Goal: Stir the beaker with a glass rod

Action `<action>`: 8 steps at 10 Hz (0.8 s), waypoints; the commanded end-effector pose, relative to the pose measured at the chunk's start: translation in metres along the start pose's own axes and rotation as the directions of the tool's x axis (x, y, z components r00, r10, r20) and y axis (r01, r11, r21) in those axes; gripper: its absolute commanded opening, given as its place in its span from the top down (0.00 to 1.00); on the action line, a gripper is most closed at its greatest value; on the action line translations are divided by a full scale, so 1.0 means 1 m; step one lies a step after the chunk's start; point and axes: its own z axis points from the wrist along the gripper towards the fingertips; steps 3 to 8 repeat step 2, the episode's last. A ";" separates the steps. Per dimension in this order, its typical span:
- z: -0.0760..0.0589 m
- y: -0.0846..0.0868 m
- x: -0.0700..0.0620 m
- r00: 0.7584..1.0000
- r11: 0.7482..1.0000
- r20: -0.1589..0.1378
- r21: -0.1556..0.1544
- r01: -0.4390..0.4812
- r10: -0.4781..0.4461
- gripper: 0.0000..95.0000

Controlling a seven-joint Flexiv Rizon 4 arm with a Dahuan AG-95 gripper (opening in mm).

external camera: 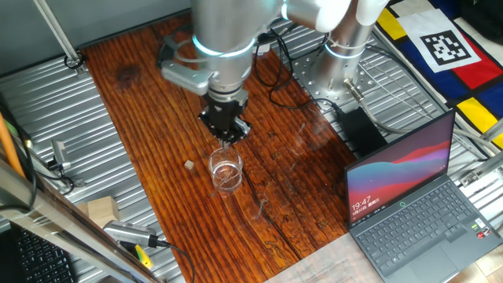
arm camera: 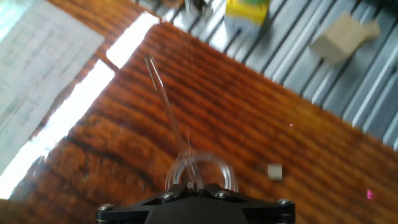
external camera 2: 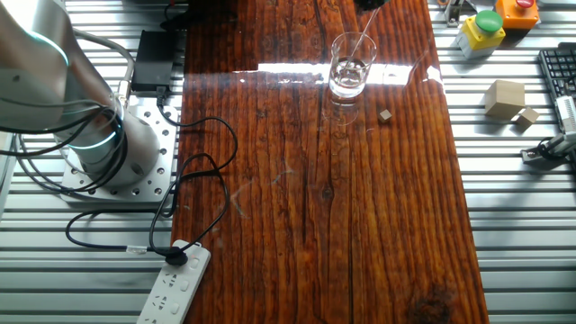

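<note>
The beaker [external camera: 225, 170] is a small clear glass standing upright on the brown wooden tabletop [external camera: 299, 196]. My gripper [external camera: 229, 135] hangs straight above it, jaws close together on the glass rod [external camera 2: 359, 47]. The rod slants down from the fingers into the beaker [external camera 2: 349, 72]. In the hand view the rod [arm camera: 163, 99] shows as a faint clear line running away from my gripper [arm camera: 194, 185], over the beaker's round rim [arm camera: 217, 165]. Only the fingertips show at the top edge of the other fixed view.
A small tan cube [external camera: 189, 164] lies just left of the beaker, but right of it in the hand view [arm camera: 274, 172]. An open laptop [external camera: 416, 196] stands at the right. Wooden blocks [external camera 2: 506, 99], a button box [external camera 2: 481, 27], cables and a power strip [external camera 2: 175, 288] lie around the board.
</note>
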 end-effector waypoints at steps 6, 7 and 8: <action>-0.001 0.001 0.004 1.000 1.000 0.003 -0.007 -0.002 0.002 1.00; -0.001 0.001 0.004 1.000 1.000 0.003 -0.007 -0.002 0.002 1.00; -0.001 0.001 0.004 1.000 1.000 0.003 -0.007 -0.002 0.002 1.00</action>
